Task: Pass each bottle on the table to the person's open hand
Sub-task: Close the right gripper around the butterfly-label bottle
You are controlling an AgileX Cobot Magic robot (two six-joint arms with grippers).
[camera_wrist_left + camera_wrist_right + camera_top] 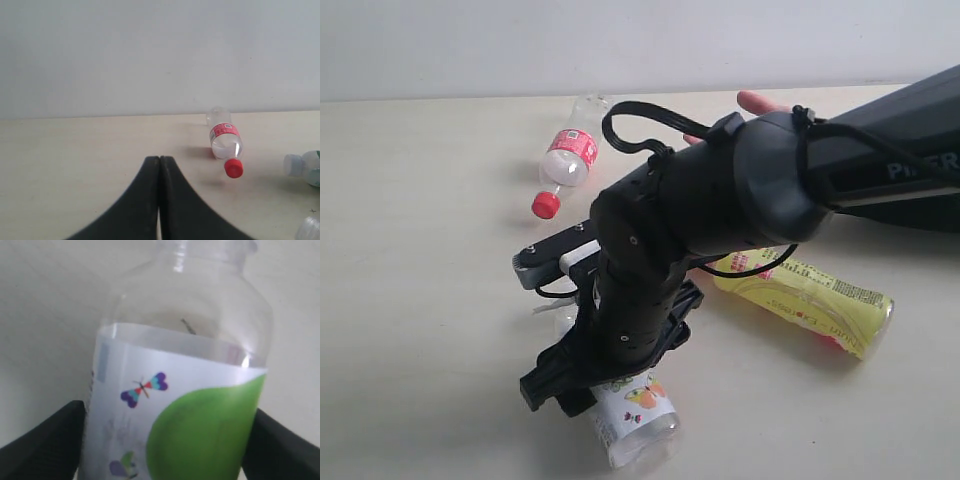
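My right gripper (pixel 572 393) reaches across the table (pixel 420 260) and is closing on the clear bottle with the butterfly label (pixel 632 418), low by the near edge. In the right wrist view its black fingers (pixel 45 445) are on both sides of that bottle (pixel 175 390). The clear bottle with red label and cap (pixel 568 160) lies at the back. To the right lies the yellow bottle (pixel 810 298). The person's open hand (pixel 757 101) shows only its fingertips behind my arm. My left gripper (pixel 159 160) is shut on nothing, short of the red-label bottle (pixel 226 142). The white-green bottle (pixel 306 167) shows at that view's edge.
My right arm (pixel 800 190) spans the right half of the exterior view and hides the table's middle. A pale wall (pixel 620 40) backs the far edge. Another clear bottle neck (pixel 311 229) shows in a corner of the left wrist view.
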